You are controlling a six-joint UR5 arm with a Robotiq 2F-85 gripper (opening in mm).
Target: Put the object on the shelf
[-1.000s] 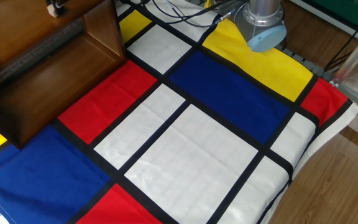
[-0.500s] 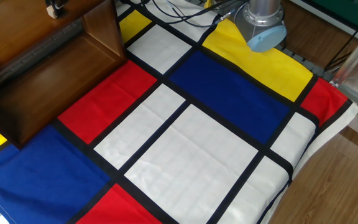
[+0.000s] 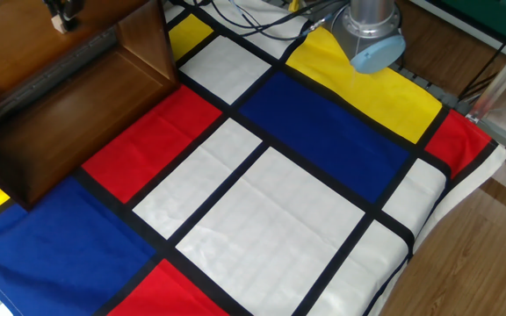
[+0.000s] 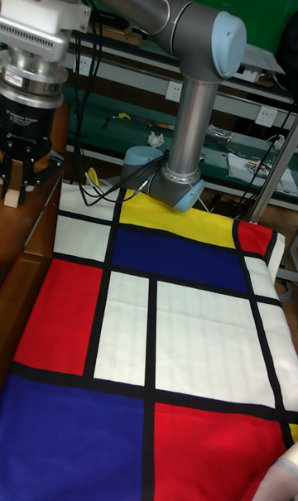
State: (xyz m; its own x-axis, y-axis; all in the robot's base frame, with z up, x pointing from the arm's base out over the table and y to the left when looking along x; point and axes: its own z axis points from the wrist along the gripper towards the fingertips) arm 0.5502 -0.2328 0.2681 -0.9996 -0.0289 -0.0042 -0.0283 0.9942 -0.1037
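Note:
The shelf (image 3: 68, 123) is a dark brown wooden unit at the left, with flat boards and an upright side panel; its edge (image 4: 15, 252) also shows in the tall fixed view. My gripper (image 3: 62, 17) hangs over the shelf's top board at the upper left, largely cut off by the frame. A tiny pale tan cube, the object (image 3: 58, 26), sits at its fingertips and is carried by them. In the tall fixed view my gripper (image 4: 18, 188) points down with the object (image 4: 11, 196) at its lower left tip, just above the shelf.
A cloth of red, blue, yellow and white rectangles (image 3: 262, 202) covers the table. The arm's base (image 3: 372, 39) stands at the back, with cables (image 3: 253, 17) beside it. The table's edge and wooden floor (image 3: 473, 254) lie to the right.
My gripper has moved a little to the left over the shelf's top board, taking the object with it. Nothing else has moved.

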